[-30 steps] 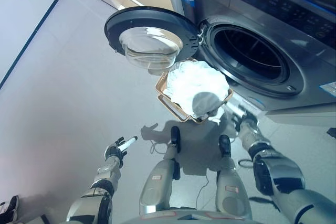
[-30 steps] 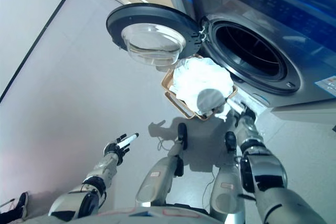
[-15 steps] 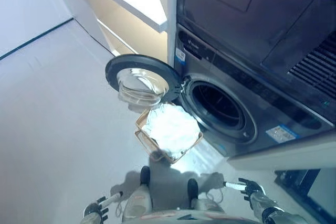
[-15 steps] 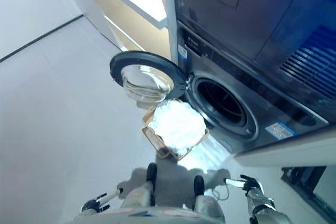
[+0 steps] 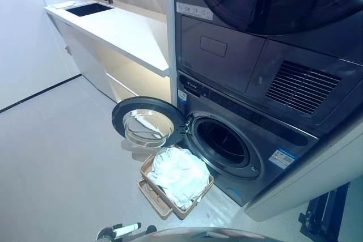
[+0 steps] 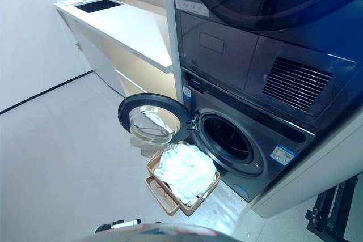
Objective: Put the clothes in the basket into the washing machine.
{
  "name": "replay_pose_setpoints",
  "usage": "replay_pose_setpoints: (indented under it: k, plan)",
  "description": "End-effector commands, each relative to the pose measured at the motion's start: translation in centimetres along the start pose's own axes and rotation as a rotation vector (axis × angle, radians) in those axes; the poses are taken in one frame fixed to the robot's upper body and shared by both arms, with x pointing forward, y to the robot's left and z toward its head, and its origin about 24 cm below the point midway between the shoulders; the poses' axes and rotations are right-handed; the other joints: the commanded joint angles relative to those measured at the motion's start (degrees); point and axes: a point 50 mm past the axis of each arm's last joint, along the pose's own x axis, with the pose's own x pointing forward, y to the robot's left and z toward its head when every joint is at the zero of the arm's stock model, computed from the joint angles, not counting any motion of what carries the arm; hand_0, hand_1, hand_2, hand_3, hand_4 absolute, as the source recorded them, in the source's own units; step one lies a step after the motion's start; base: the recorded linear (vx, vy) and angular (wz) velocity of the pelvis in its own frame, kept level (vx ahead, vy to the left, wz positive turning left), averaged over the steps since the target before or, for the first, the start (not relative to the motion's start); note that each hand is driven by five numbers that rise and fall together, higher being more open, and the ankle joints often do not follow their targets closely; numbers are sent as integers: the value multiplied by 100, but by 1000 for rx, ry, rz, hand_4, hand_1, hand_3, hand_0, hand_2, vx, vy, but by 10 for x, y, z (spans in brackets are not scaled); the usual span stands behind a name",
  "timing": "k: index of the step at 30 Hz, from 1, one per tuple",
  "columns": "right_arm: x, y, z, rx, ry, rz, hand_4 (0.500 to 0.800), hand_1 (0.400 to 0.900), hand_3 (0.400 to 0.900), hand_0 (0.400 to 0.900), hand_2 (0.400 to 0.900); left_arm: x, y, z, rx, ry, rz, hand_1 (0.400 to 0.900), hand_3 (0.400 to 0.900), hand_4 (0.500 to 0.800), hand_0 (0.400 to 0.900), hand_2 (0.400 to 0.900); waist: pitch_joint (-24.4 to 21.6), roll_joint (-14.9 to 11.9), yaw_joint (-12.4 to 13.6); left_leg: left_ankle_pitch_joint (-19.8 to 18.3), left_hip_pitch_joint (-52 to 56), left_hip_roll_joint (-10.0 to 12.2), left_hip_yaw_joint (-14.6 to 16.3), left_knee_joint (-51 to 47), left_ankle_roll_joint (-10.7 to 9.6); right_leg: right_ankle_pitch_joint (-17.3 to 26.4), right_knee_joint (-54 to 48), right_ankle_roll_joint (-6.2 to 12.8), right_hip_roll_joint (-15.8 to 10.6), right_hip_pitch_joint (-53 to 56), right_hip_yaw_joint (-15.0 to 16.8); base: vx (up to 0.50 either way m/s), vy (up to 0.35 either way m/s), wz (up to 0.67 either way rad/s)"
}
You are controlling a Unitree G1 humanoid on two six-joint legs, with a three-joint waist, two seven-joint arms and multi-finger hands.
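Left hand (image 5: 119,232) at bottom edge of view, low over floor (image 5: 51,162), fingers straight & relaxed, white tip pointing right, holding nothing. Right hand out of both views.

Basket (image 5: 148,188) up & right of left hand, on floor, well apart from it; tan, w/ slatted side facing viewer. White clothes (image 5: 180,175) piled inside, heaped above rim, all in basket, none in drum. Basket sits just under open door (image 5: 148,124), right in front of washing machine (image 5: 249,140).

Door swung fully out to left, round, dark ring w/ clear bowl-shaped glass, hinged at machine's left side, above & slightly right of left hand. Drum opening (image 5: 222,141) dark, farther right & up from hand; can't tell if anything inside.

Second unit (image 5: 272,4) stacked above washer, w/ vent grille (image 5: 299,88) on panel between.

White counter (image 5: 122,29) w/ dark sink (image 5: 89,8) far up & left of hand, along wall; cabinets below it.

Dark stand (image 5: 324,219) at lower right corner, far right of hand.
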Motion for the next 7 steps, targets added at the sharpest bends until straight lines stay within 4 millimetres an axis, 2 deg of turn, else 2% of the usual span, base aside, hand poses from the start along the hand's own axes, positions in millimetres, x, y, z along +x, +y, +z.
replay_pose_setpoints:
  k: [1, 7]
  plan:
    - [0, 4, 23, 33, -49, 8, 800, 900, 900, 900, 900, 1, 2, 7, 30, -7, 1, 900, 900, 800, 900, 900, -72, -37, 71, -350, 229, -380, 3, 26, 521, 380, 204, -130, 63, -255, -10, -29, 10, 7]
    - [0, 11, 30, -9, -67, 30, 800, 900, 900, 900, 900, 1, 1, 8, 45, -9, -2, 900, 900, 800, 900, 900, -113, -78, 85, -383, 227, -436, -45, 26, 534, 384, 250, -145, 62, -294, 42, -24, 0, -6]
